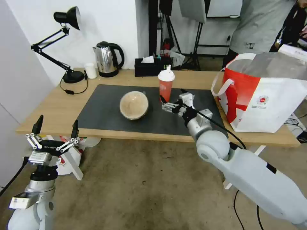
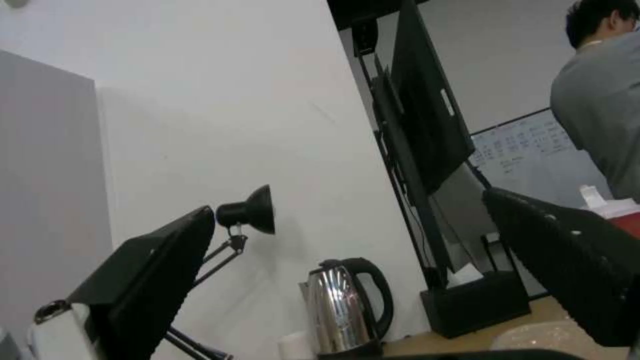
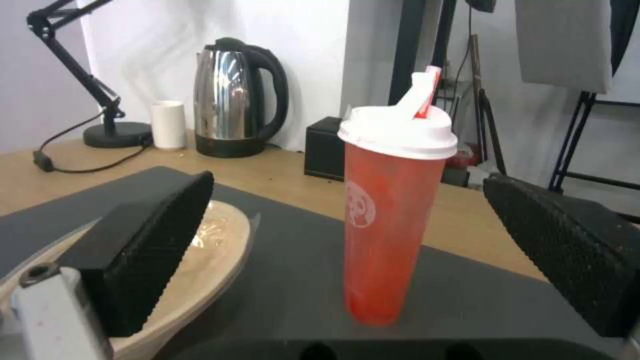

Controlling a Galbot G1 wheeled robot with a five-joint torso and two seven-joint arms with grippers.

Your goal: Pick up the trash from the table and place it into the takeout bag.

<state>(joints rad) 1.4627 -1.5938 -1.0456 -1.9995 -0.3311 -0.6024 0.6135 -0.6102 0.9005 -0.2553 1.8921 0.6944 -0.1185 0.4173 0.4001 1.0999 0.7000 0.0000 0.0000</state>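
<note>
A red drink cup with a white domed lid stands upright on the dark grey mat of the light-wood table. My right gripper is open just in front of the cup, close to it but apart. In the right wrist view the cup stands a short way ahead, between the two black fingers. A round beige-filled bowl lies left of the cup, beside one finger as the bowl. The red-and-white takeout bag stands open at the table's right end. My left gripper hangs open in front of the table's front left corner.
A steel kettle, a black tissue box, a small white cup and a black desk lamp line the table's back edge. A person stands behind the bag. A smaller red-and-white bag lies on the floor under the table's left end.
</note>
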